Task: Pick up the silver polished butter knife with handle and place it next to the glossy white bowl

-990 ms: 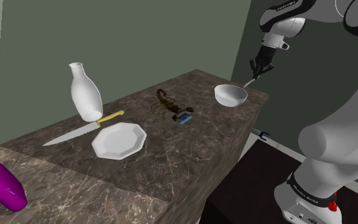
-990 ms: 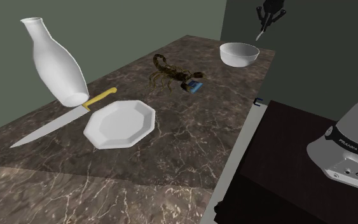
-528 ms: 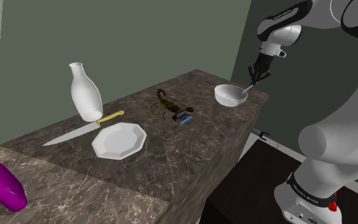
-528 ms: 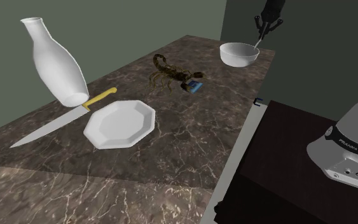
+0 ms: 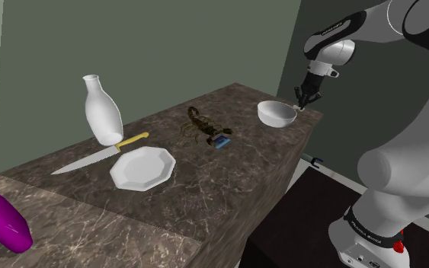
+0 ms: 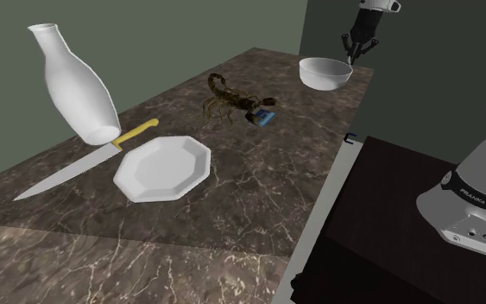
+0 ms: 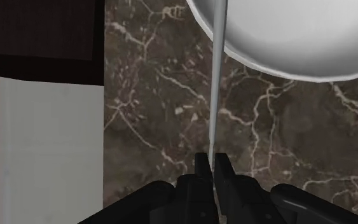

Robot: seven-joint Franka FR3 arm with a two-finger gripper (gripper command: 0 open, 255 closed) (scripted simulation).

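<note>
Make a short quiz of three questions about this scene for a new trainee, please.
1. True or false: the gripper is shut on the butter knife.
2. Which thing lies right beside the plate? A) the scorpion B) the yellow-handled knife C) the purple object
3. Fill in: the butter knife hangs close to the white ____.
Key: 1 true; 2 B; 3 bowl.

White bowl (image 5: 276,114); silver knife (image 7: 215,95); brown, white-veined counter (image 5: 228,177).
</note>
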